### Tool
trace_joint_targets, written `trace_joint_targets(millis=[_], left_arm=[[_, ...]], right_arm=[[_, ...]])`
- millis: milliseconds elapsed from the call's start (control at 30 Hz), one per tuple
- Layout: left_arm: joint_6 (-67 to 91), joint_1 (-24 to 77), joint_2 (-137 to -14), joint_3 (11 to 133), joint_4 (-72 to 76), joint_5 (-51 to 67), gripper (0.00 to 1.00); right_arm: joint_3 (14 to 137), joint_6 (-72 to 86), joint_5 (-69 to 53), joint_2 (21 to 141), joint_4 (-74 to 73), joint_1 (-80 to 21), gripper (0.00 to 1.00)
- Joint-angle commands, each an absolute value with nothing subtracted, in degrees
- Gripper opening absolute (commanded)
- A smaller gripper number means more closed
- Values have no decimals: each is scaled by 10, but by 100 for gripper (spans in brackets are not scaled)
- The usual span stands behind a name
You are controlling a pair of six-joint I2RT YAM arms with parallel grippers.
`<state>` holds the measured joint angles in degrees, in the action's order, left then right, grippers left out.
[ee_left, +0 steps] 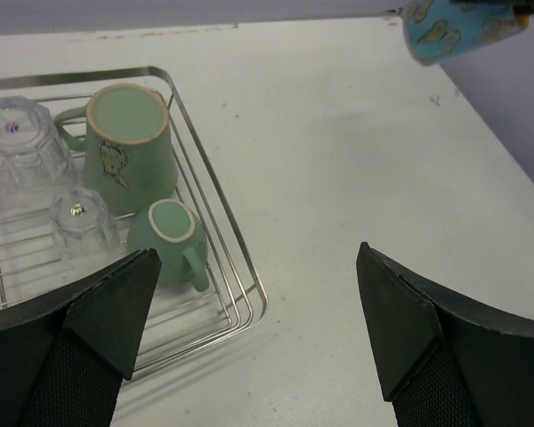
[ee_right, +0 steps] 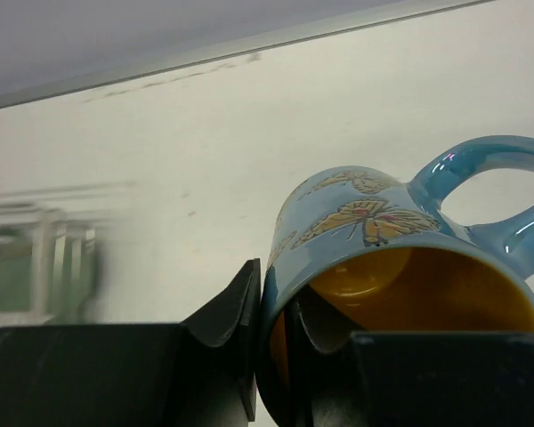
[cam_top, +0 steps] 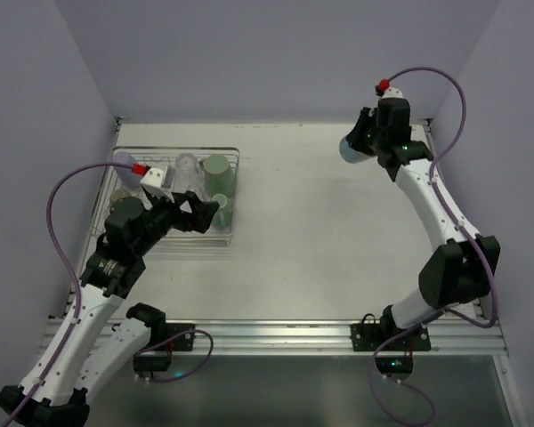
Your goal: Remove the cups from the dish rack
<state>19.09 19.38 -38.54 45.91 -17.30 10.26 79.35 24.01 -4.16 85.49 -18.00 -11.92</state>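
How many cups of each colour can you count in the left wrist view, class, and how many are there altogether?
2 mint-green mugs
2 clear glasses
1 blue mug
Total: 5

At left pincer (ee_left: 258, 258) — spread wide, extended forward on a bent elbow. At right pincer (ee_right: 274, 302) — clamped across blue mug (ee_right: 365, 222) wall, raised at far reach.
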Motion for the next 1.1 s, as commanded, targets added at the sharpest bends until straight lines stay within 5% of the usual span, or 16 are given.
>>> trace_joint_targets(millis=[0, 400, 733, 1000, 1067], left_arm=[[145, 233, -370, 445, -176, 49, 100], [135, 307, -361, 412, -179, -25, 100], [135, 307, -387, 415, -181, -37, 100], [137, 299, -429, 419, -188, -48, 100], [139, 299, -438, 420, -190, -54, 100]], right_arm=[[898, 125, 102, 945, -314, -79, 0], [1096, 26, 144, 1187, -383, -25, 0], [1099, 25, 116, 1216, -359, -23, 0], [1065, 40, 115, 1188, -349, -21, 24], [1049, 46, 112, 1170, -344, -21, 36]])
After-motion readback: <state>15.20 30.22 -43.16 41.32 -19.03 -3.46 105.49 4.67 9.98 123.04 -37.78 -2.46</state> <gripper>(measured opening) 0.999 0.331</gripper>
